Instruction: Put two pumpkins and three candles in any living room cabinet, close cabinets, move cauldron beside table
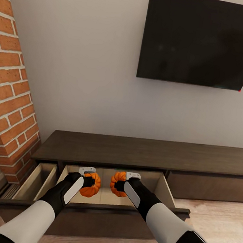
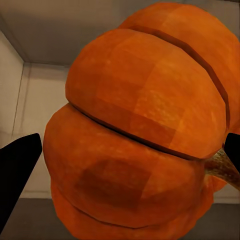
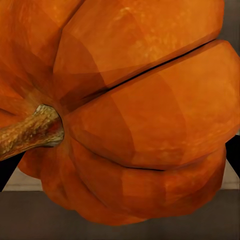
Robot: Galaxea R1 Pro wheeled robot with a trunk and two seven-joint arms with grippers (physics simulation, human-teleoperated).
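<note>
— Both arms reach out; left gripper (image 1: 89, 175) pinches one pumpkin (image 1: 91, 184), right gripper (image 1: 125, 181) pinches the other pumpkin (image 1: 117, 182)?

— Yes — squat, ribbed, orange, stems sideways, over the cabinet (image 1: 143, 155)'s open pale drawer (image 1: 166, 189).

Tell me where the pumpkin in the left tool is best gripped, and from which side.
Grip the left pumpkin across its round ribbed belly, one finger on each flank, as the left tool does now over the open drawer. Its stem pokes sideways, thin and probably weak, so avoid it.
</note>
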